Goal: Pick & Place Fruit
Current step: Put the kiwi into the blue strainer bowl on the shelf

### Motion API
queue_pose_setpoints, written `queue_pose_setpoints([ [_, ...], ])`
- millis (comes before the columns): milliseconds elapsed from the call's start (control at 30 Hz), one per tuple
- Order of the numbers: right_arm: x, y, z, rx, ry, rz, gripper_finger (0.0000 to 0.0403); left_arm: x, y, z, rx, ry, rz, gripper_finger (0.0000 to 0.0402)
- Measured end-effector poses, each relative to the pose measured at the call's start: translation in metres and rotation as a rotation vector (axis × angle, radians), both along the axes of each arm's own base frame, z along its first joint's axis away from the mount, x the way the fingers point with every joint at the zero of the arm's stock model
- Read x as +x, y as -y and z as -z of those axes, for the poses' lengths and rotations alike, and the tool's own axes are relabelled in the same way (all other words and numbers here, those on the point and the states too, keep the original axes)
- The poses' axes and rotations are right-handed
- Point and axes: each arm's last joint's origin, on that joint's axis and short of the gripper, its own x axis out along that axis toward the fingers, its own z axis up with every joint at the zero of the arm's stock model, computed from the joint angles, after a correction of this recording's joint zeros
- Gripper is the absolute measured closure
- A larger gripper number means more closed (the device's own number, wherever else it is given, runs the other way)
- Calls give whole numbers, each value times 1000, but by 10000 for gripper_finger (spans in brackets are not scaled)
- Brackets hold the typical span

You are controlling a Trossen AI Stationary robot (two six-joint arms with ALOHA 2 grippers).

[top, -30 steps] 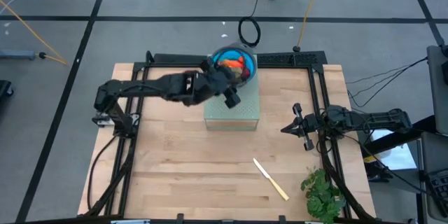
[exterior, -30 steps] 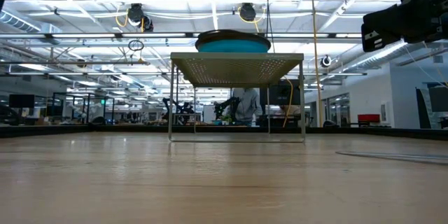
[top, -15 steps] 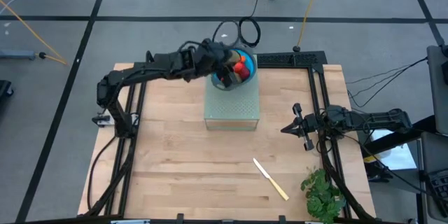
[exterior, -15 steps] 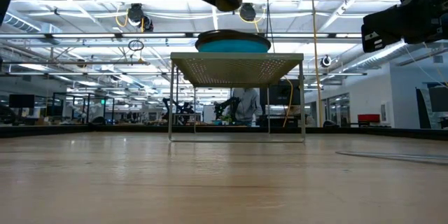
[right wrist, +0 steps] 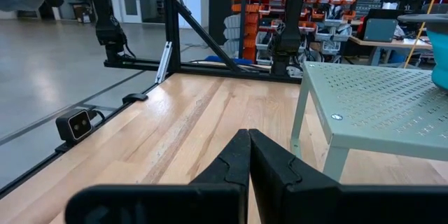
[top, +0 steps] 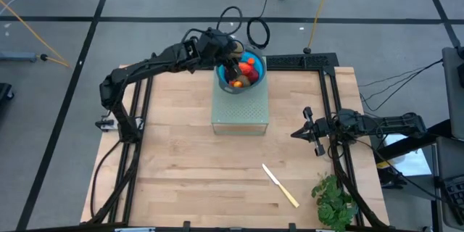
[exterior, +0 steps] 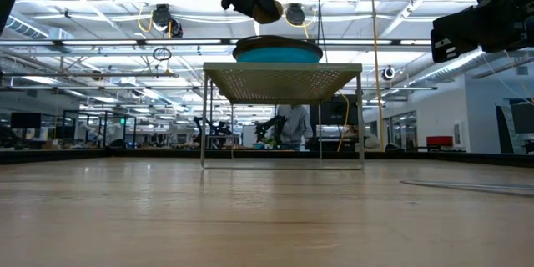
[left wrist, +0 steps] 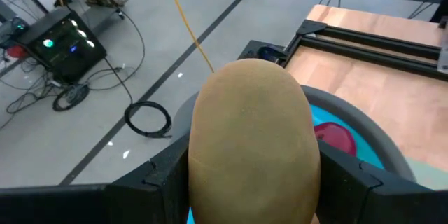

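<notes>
Kiwi (left wrist: pixel 252 147), a brown oval, sits pinched between our left gripper's (top: pixel 230 63) fingers, held in the air directly above the bowl (top: pixel 222 81). In the left wrist view it fills the middle of the picture, its long axis running away from the fingers, with the bowl's blue inside and grey rim just beyond it. In the low view the gripper and its brown piece hang a little above the bowl's far-left rim, not touching it.

The bowl stands at the far end of a pale green perforated stand (top: pixel 241 114) in the middle of the table (top: pixel 181 167). It already holds fruit: a red piece (top: pixel 249 72) and an orange piece (top: pixel 248 62), and perhaps more that we cannot make out.

We judge the coming move to be straight down and a release, since the bowl lies right below the kiwi.

Our right gripper (top: pixel 299 133) waits near the table's right side, fingers pressed together, well apart from the bowl. A cream knife (top: pixel 280 185) and a green bunch (top: pixel 333 199) lie nearer the front.
</notes>
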Motion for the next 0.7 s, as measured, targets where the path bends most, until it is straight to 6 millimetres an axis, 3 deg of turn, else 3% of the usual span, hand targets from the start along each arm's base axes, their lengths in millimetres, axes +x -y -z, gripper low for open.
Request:
queue_pose_setpoints([
  [700,0,0,1,11,-14,1,403,36,-20,58,16,-190,38,176],
])
